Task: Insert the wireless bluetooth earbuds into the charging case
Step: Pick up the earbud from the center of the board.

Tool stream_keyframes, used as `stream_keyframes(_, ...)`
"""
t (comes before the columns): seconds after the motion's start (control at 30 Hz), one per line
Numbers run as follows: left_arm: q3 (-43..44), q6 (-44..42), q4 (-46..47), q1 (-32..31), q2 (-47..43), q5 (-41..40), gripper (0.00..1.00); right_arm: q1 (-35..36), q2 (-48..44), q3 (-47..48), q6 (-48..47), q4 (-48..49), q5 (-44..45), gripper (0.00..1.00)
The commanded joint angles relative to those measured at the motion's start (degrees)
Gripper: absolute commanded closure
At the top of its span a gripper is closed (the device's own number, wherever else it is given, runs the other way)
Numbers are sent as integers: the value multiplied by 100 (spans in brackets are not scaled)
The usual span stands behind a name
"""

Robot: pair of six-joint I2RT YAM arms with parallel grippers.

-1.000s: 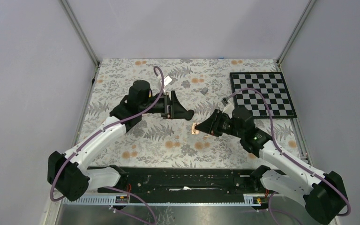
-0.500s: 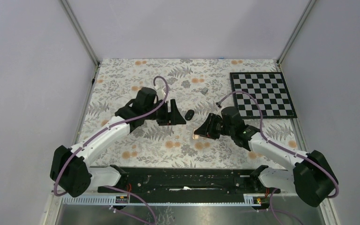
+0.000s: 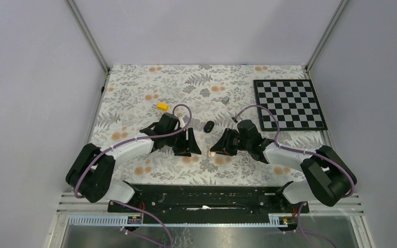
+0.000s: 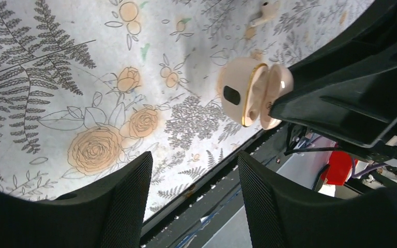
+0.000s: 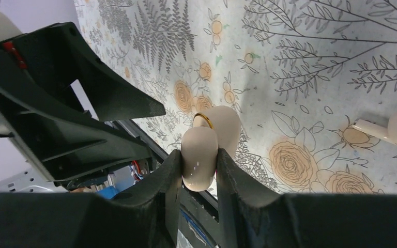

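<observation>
My right gripper (image 5: pixel 198 160) is shut on a cream-pink charging case (image 5: pixel 225 124) whose gold-rimmed lid stands ajar, held low over the floral table. In the left wrist view the same case (image 4: pixel 248 93) shows a small dark oval on its side. One cream earbud (image 5: pixel 395 129) with a short stem lies on the table beside the case, and the left wrist view shows this earbud (image 4: pixel 266 10) at its top edge. My left gripper (image 4: pixel 194 170) is open and empty, facing the case from the left. From above, the left gripper (image 3: pixel 194 147) and the right gripper (image 3: pixel 216 150) nearly meet.
A black oval pod (image 3: pixel 209 126) lies just behind the grippers. Farther back are a small grey block (image 3: pixel 226 99) and a yellow piece (image 3: pixel 162 106). A checkerboard (image 3: pixel 289 103) lies at the back right. The table's near edge and black rail (image 3: pixel 201 194) are close below both grippers.
Both arms have drawn back toward the near edge and lowered, uncovering the yellow piece. The left jaws have narrowed a little. The right gripper kept the case.
</observation>
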State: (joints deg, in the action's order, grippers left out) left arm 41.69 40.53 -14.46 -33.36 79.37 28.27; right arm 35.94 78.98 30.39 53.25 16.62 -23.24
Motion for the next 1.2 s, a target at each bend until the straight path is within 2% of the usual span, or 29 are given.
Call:
stream_keyframes(0.0,-324,176,1223,-47,321,193,37,-30,164,-109,115,521,-186,100)
stream_keyframes(0.2,-463,270,1825,-73,739,254,38,-26,392,-232,175,777,-296,96)
stream_keyframes(0.5,-176,220,1736,-190,1240,50,40,-26,578,-291,271,1025,-419,90)
stream_keyframes(0.8,-50,162,1622,-299,1453,-25,40,-26,539,-319,286,1014,-418,74)
stream_keyframes(0.97,-56,122,1571,-311,1436,-75,41,-26,466,-315,284,945,-374,60)
stream_keyframes(1.17,-34,96,1569,-320,1511,-54,41,-26,419,-322,291,918,-365,55)
